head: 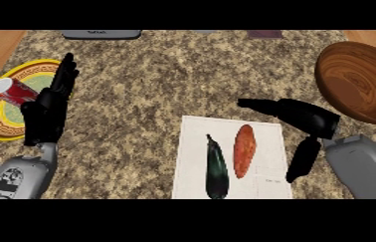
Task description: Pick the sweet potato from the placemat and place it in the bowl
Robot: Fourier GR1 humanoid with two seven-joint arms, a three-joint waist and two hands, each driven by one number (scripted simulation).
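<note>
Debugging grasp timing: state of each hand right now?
Left hand: open, fingers straight up, resting at the left edge, holding nothing.
Right hand: open, holding nothing, just right of the sweet potato on the placemat.

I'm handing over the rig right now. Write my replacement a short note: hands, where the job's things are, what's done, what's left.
Right hand: open, holding nothing, above the placemat's right edge, just right of the sweet potato.
Left hand: open, resting at the view's left, over the yellow plate.
Sweet potato: lying on the placemat, beside the eggplant.
Bowl: at the right edge, nothing visible inside.
Done: no grasp yet.
Left: grasp the sweet potato, carry it to the bowl, release.
</note>
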